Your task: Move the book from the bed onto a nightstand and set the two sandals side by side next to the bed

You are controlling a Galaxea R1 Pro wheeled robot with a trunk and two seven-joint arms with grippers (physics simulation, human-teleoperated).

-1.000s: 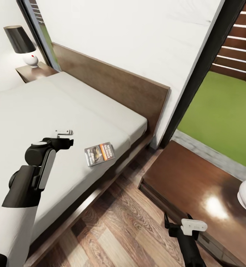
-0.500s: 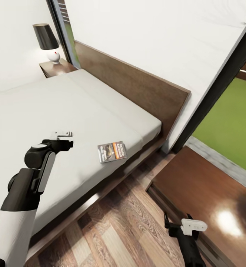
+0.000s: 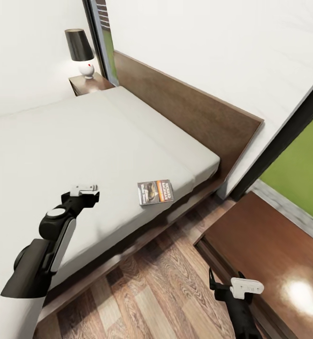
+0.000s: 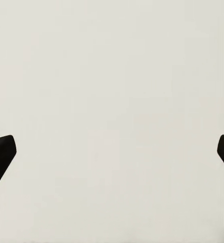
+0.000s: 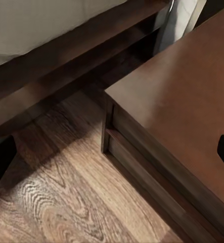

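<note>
Dark grey with an orange band, the book (image 3: 155, 192) lies flat on the pale mattress of the bed (image 3: 57, 150), near the mattress's right edge and not far from the headboard (image 3: 189, 113). Nothing touches it.

The left gripper (image 3: 86, 192) hangs over bare mattress to the left of the book, apart from it. In the left wrist view its two fingertips (image 4: 1, 154) sit at opposite borders with plain mattress between them: jaws spread wide, holding nothing.

The right gripper (image 3: 225, 285) hangs low over the wood-plank floor (image 3: 147, 287), just beside the near nightstand (image 3: 269, 240), which stands right of the bed. The right wrist view shows its fingertips likewise wide apart and empty, looking onto the nightstand's top and front corner.

A second nightstand (image 3: 91, 84), carrying a lamp (image 3: 81, 52), stands at the far side of the bed. No sandals are visible.

Risks, as judged: the book is thin and flat on a soft surface, so fingers closing from above may press it into the mattress or skid it toward the edge and onto the floor. The right arm is close to the nightstand's corner, and a careless swing could strike it.
</note>
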